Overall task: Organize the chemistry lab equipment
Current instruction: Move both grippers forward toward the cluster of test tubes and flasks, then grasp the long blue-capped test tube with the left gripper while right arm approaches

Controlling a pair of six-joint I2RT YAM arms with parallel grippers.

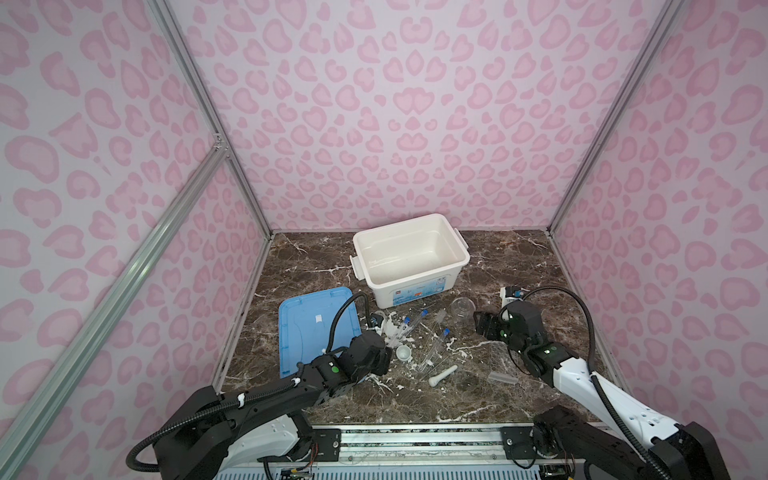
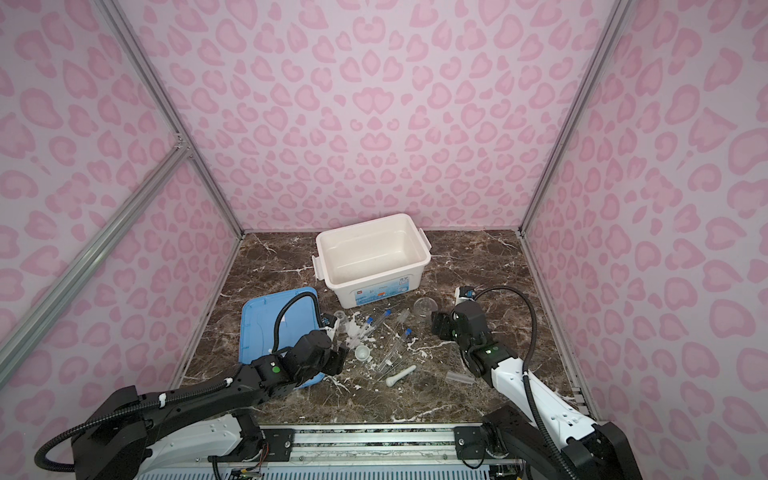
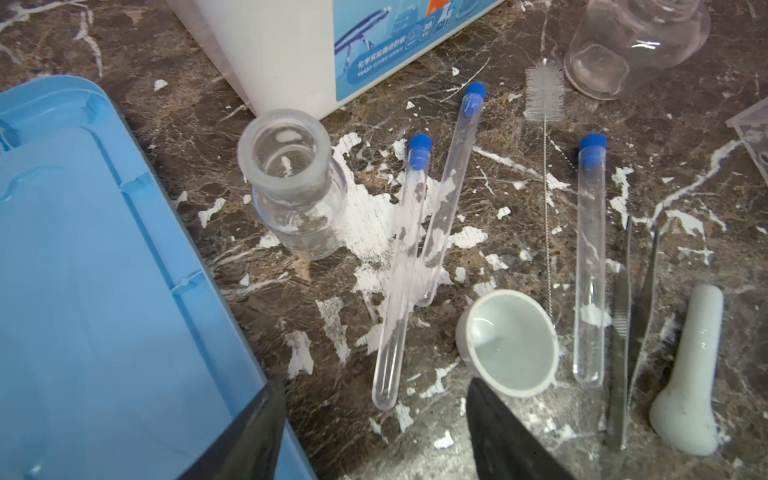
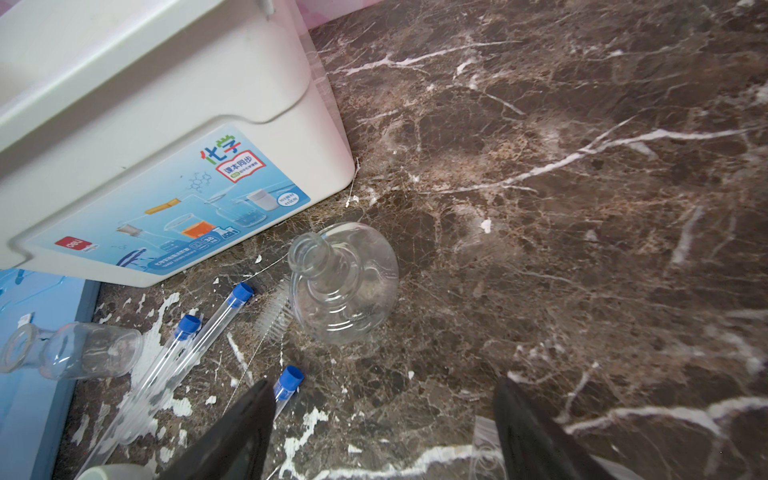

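Note:
Three clear blue-capped test tubes (image 3: 405,266) (image 3: 453,195) (image 3: 590,266) lie on the marble table, in front of the bin. The small white mortar bowl (image 3: 511,345) stands between them, and the white pestle (image 3: 690,374) lies past the tweezers. A clear wide-mouth glass bottle (image 3: 291,183) stands by the lid; a round glass flask (image 4: 345,286) stands near the bin's corner. The clear tube rack (image 1: 503,376) lies at the front right. My left gripper (image 3: 374,436) hangs open just short of a tube's round end, beside the mortar. My right gripper (image 4: 382,432) is open over bare marble, short of the flask.
The large white bin (image 1: 415,286) stands open at the back middle, with its blue lid (image 1: 307,328) flat on the left. Metal tweezers (image 3: 623,332) and a wire tube brush (image 3: 544,95) lie among the tubes. Pink patterned walls close three sides.

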